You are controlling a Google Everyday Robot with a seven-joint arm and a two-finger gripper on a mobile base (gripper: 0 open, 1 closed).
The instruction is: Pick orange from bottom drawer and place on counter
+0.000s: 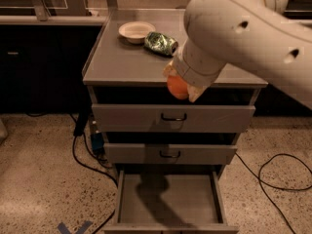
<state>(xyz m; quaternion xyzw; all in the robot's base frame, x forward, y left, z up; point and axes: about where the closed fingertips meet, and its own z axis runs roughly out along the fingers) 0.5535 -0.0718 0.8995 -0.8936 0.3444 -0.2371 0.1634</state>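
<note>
— At the front lip of the desk (122, 65), what are the jaws doing?
— They are closed on the orange (176, 87). A pale part of them shows at its upper left and another at its lower right, with the fruit clamped between.
— Where does the orange hang?
— In the air. It overlaps the desk's front edge and the dark gap just under it, above the front of the top drawer (146, 117). Whether it is over the desk or just in front of it, I cannot tell.
— What carries the jaws?
— A thick cream arm (234, 38) that comes in from the upper right and covers the right rear part of the desk.
— What lies on the desk?
— A shallow pale bowl (136, 31) sits near the back. Just to its right a crumpled green can (161, 43) lies on its side. Both are behind the orange.
— And the drawers?
— The top drawer and the middle drawer (136, 152) are pushed in, each with a dark wire handle. The bottom drawer (168, 204) is pulled out toward the camera, with a shadow across its grey floor.
— Around the cabinet?
— The speckled floor (39, 169) has a black cable (278, 174) looping on it at the right. A blue tape cross (75, 226) lies at the lower edge.
</note>
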